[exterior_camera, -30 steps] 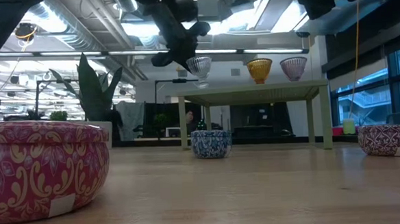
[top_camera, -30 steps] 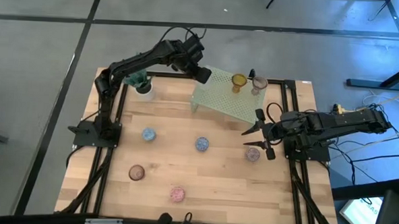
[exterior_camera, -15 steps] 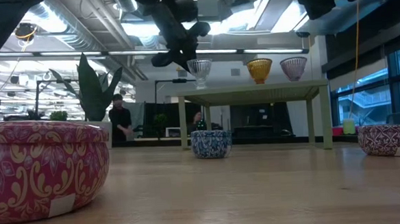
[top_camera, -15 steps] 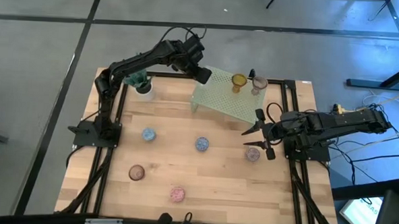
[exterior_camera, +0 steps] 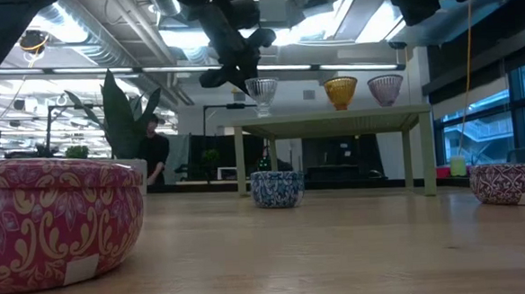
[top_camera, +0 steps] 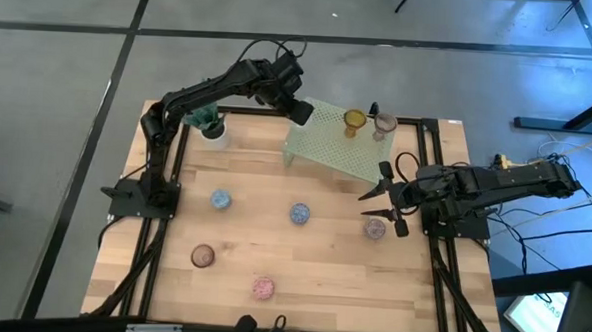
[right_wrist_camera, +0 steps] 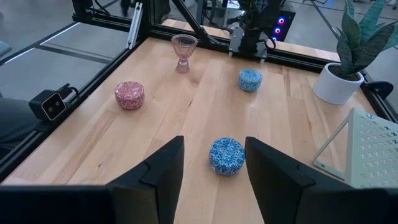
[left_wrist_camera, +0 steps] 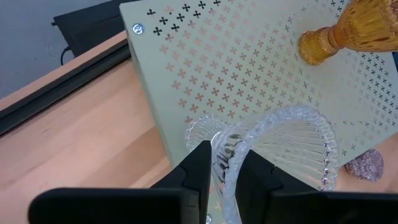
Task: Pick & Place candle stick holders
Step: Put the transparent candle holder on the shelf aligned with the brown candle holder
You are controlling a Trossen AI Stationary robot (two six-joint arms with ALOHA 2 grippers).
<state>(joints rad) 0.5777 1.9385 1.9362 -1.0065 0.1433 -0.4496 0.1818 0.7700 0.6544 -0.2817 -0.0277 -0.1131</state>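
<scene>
Two grippers show: the left gripper (left_wrist_camera: 222, 163) is slightly open around the rim of a clear holder (left_wrist_camera: 280, 155) standing on the green rack (top_camera: 332, 138) at its corner, an amber holder (left_wrist_camera: 342, 31) beyond it, while the right gripper (right_wrist_camera: 211, 165) hangs wide apart above the table (top_camera: 322, 257), a blue tin (right_wrist_camera: 226, 155) just ahead between its jaws.

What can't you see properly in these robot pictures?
- Clear ribbed glass goblet: in the left wrist view the left hand covers its stem, so you can't tell whether its foot touches the pale green perforated rack.
- Right hand: small in the high view.
- Red patterned round tin: cut off by the low view's left edge.
</scene>
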